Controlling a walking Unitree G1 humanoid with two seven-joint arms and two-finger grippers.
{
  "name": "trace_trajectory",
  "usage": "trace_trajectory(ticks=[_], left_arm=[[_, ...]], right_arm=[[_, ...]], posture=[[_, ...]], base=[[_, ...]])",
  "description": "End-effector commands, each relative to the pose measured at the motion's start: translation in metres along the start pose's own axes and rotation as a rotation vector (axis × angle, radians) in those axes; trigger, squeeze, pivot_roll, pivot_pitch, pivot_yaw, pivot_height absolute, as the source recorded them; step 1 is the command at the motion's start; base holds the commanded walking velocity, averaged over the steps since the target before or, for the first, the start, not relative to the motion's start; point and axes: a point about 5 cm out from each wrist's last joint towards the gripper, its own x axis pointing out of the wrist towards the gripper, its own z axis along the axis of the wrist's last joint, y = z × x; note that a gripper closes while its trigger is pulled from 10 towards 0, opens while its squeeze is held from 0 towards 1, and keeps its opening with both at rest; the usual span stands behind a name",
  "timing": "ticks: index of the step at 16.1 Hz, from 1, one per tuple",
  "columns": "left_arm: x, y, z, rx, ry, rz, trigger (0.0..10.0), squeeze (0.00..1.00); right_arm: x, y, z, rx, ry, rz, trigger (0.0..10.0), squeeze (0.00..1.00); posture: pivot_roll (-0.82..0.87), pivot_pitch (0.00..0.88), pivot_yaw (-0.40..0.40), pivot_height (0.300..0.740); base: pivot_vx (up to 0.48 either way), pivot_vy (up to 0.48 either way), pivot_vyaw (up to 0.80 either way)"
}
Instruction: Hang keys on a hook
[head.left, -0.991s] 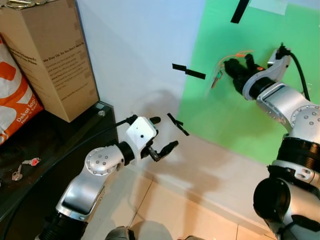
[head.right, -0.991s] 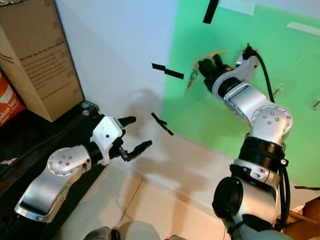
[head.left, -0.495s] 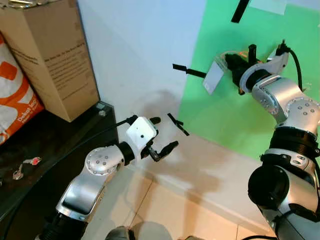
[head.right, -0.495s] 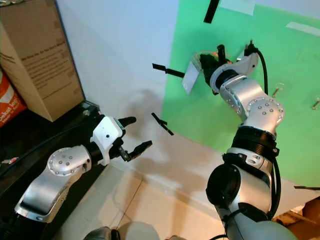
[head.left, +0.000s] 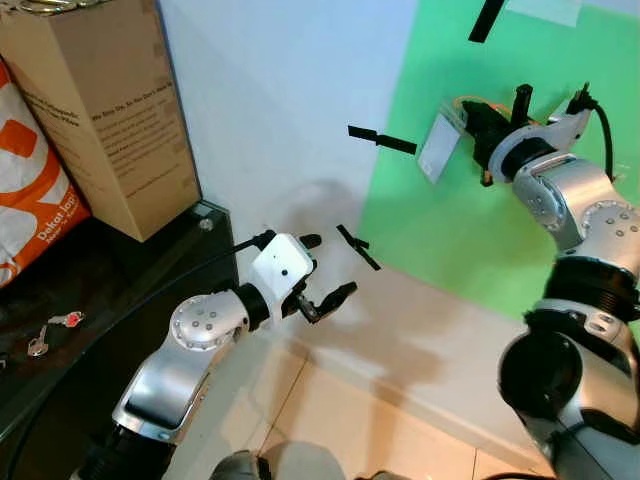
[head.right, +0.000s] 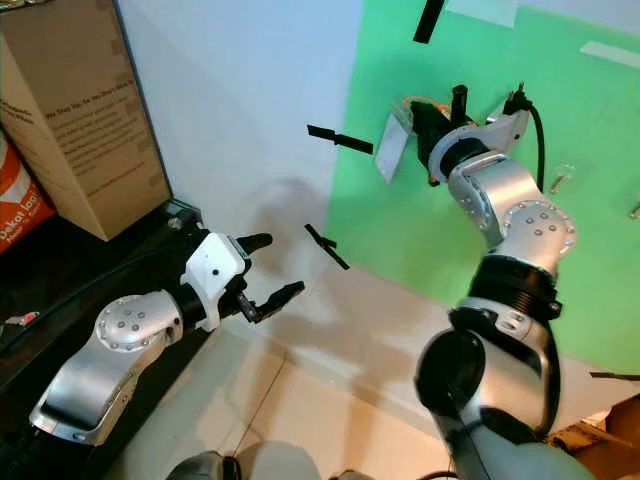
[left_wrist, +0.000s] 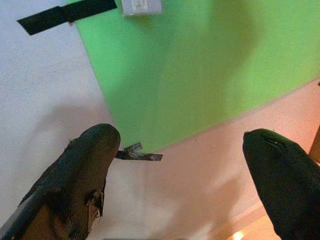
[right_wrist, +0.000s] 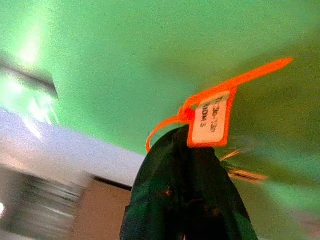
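Fingers of the right gripper (right_wrist: 182, 200) are closed together on the keys (right_wrist: 240, 167), gripped just below an orange tag (right_wrist: 210, 120) bearing a white printed label. The left gripper (head.left: 322, 280) is held low before the white wall, its two black fingers (left_wrist: 82, 170) spread wide with nothing between them.

Compared with one second ago, the right arm has lifted and turned toward the green panel (head.left: 470, 230); a pale rectangular tag (head.left: 438, 148), then seen edge-on, now faces flat. The left arm is unchanged.

The keys are raised against the green panel, metal parts blurred beside the fingertips. A second set of keys (head.left: 52, 331) lies on the dark shelf (head.left: 150, 270).
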Motion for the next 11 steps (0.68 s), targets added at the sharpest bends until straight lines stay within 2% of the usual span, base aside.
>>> trace_trajectory(ticks=[1, 2, 3, 4, 5, 6, 7, 8, 9, 10, 11], left_arm=[[0.001, 0.0, 0.003, 0.01, -0.001, -0.003, 10.0, 0.0], [0.001, 0.0, 0.003, 0.009, -0.001, -0.002, 10.0, 0.0], [0.001, 0.0, 0.003, 0.009, -0.001, -0.001, 10.0, 0.0], [0.001, 0.0, 0.003, 0.01, 0.0, 0.0, 10.0, 0.0], [0.001, 0.0, 0.003, 0.012, 0.0, 0.0, 10.0, 0.0], [0.001, 0.0, 0.003, 0.012, 0.0, 0.0, 10.0, 0.0], [0.0, 0.001, 0.003, 0.012, 0.0, 0.0, 10.0, 0.0], [0.0, 0.0, 0.003, 0.012, 0.0, 0.0, 10.0, 0.0], [0.001, 0.0, 0.003, 0.011, 0.001, -0.001, 10.0, 0.0], [0.001, 0.0, 0.003, 0.01, 0.001, -0.002, 10.0, 0.0], [0.001, 0.0, 0.003, 0.009, 0.001, -0.002, 10.0, 0.0]], right_arm=[[-0.007, 0.006, 0.007, -0.162, -0.025, 0.004, 10.0, 0.0], [-0.01, 0.003, -0.004, -0.28, 0.026, -0.006, 10.0, 0.0], [-0.011, 0.001, -0.007, -0.306, 0.04, -0.007, 10.0, 0.0], [-0.014, -0.007, -0.014, -0.455, 0.059, -0.053, 10.0, 0.0], [-0.017, -0.006, -0.015, -0.475, 0.033, -0.015, 10.0, 0.0], [-0.019, -0.004, -0.014, -0.443, 0.018, 0.018, 10.0, 0.0], [-0.027, 0.005, -0.006, -0.305, -0.048, 0.141, 10.0, 0.0], [-0.03, 0.007, -0.004, -0.284, -0.063, 0.17, 10.0, 0.0], [-0.037, 0.008, 0.003, -0.198, -0.115, 0.246, 10.0, 0.0], [-0.037, 0.006, 0.004, -0.197, -0.122, 0.242, 10.0, 0.0], [-0.037, -0.001, 0.002, -0.246, -0.111, 0.198, 10.0, 0.0]], posture=[[-0.04, 0.0, -0.086, 0.74], [-0.04, 0.0, -0.085, 0.74], [-0.04, 0.0, -0.086, 0.74], [-0.04, 0.0, -0.084, 0.74], [-0.04, 0.0, -0.084, 0.74], [-0.04, 0.0, -0.084, 0.74], [-0.04, 0.0, -0.081, 0.74], [-0.05, 0.0, -0.081, 0.74], [-0.05, 0.0, -0.08, 0.74], [-0.05, 0.0, -0.08, 0.74], [-0.05, 0.0, -0.079, 0.74]], base=[[0.0, 0.0, 0.0], [0.0, 0.0, 0.0], [0.0, 0.0, 0.0], [0.0, 0.0, 0.0], [0.0, 0.0, 0.0], [0.0, 0.0, 0.0], [0.0, 0.0, 0.0], [0.0, 0.0, 0.0], [0.0, 0.0, 0.0], [0.0, 0.0, 0.0], [0.0, 0.0, 0.0]])
